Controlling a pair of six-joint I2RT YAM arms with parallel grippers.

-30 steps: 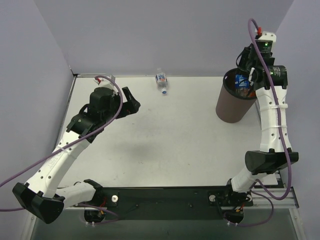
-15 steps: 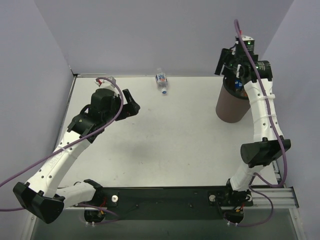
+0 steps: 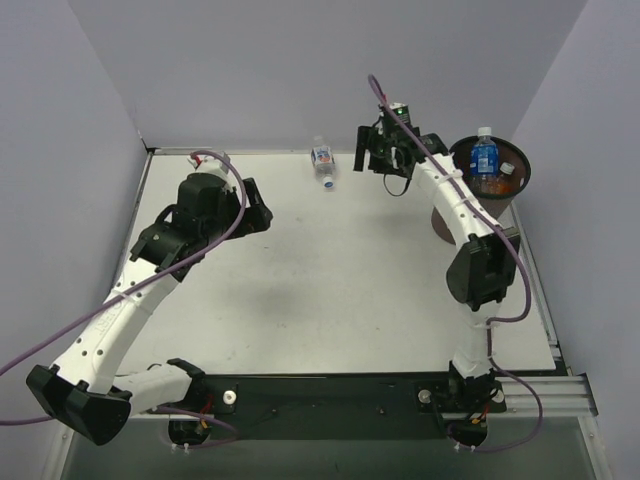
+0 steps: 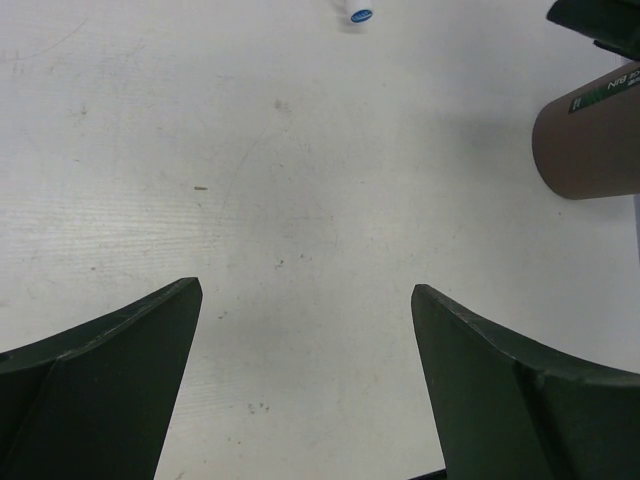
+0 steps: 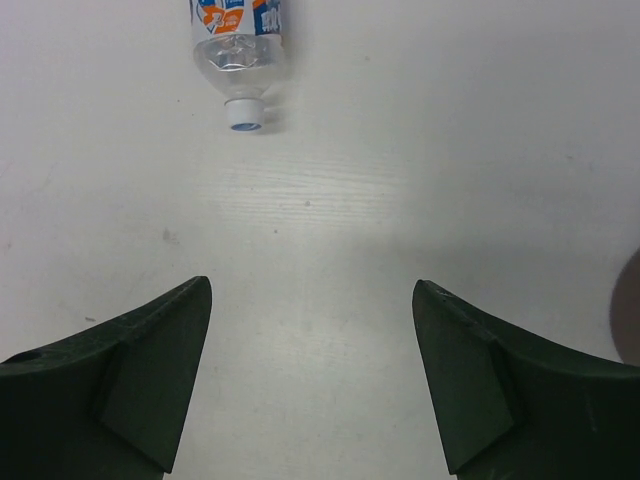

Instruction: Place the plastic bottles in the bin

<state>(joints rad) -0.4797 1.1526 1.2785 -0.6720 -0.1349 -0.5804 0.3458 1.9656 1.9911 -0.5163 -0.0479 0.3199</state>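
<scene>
Right gripper (image 5: 312, 285) is held wide open and empty, aimed at the white-blue labelled bottle (image 5: 237, 40) lying well left of the bin (image 3: 527, 172). An approach is judged underway; next, the jaws must be advanced and closed round its body.

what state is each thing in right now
left gripper: open, empty
right gripper: open, empty
loose bottle: lying on its side, capped, not held
blue-labelled bottle: upright inside the bin
bin: upright, holding bottles
</scene>
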